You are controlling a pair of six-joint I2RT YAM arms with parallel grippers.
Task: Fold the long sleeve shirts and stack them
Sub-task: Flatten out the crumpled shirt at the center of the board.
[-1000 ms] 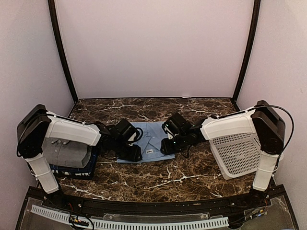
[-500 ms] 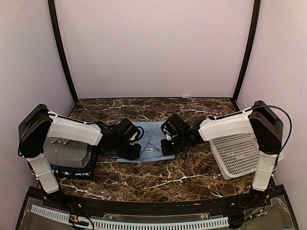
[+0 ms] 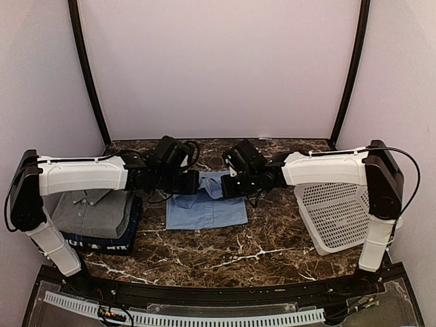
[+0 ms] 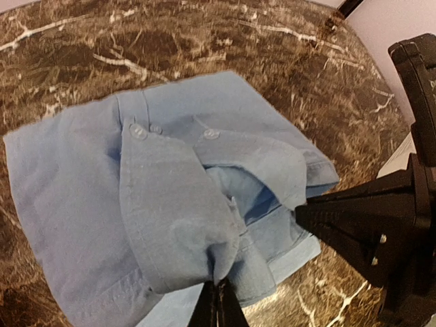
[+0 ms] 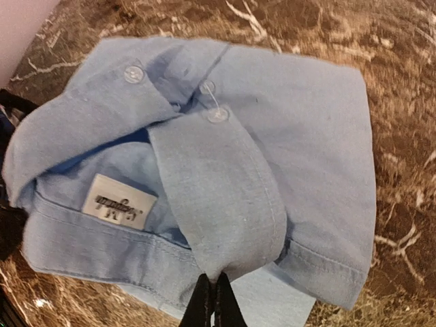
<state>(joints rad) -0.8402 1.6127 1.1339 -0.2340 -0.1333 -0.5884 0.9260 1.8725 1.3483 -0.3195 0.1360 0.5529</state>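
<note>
Top external view, left to right: at the left edge of the marble table, grey collared shirt folded and laid on the dark navy shirt, a stack of two with room on top for a third. Just right of it, left gripper stretched across to the far edge of the light blue shirt, itself folded into a flat rectangle at mid-table, collar on the far side. Left wrist view: jaws pinched fully together on one folded side edge of the collar, cloth puckered between the closed fingertips. Facing it, right gripper reaching in from the other side. Right wrist view: jaws likewise clamped tight on the collar's other folded side edge, close to the white neck label. Held at both sides of the collar, most likely, to lift the collar end up and away to the far side. Loose body of the shirt a risk: fold apt to fall open if raised unevenly. At far right, white lattice basket, well apart from all three shirts.
</note>
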